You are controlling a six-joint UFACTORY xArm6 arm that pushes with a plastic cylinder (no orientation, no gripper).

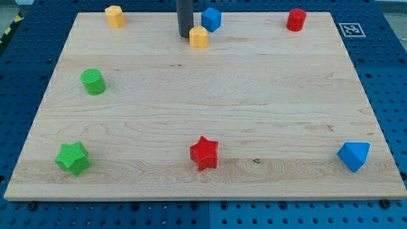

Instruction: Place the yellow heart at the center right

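Two yellow blocks lie near the view's top. One yellow block [199, 37] sits at the top middle, and its heart shape is clear. The other yellow block [114, 16] sits at the top left and looks many-sided. My tip [184, 35] stands on the board just left of the top-middle yellow block, touching it or nearly so. A blue cube [211, 19] lies just above and to the right of that yellow block.
The wooden board [280, 95] also holds a red cylinder [296, 20] at the top right, a green cylinder [93, 82] at the left, a green star [73, 159] at the bottom left, a red star [204, 153] at the bottom middle and a blue wedge-like block [353, 156] at the bottom right.
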